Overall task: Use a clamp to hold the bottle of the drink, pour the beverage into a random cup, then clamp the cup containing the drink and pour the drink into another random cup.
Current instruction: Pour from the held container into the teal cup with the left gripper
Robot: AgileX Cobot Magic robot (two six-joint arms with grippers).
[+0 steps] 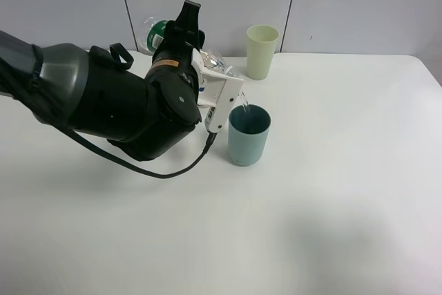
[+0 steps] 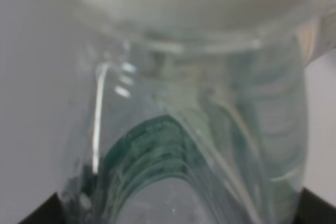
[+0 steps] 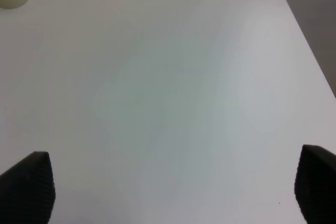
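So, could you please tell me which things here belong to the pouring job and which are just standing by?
In use: the bottle, tilted in the left gripper; the teal cup beneath its mouth.
Lying about: the pale yellow-green cup at the back, untouched.

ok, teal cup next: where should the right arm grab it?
Probably mid-wall on the teal tumbler, coming in level from the view's right. It stands upright with smooth straight sides, and the left gripper with the tilted bottle crowds its left and rim.
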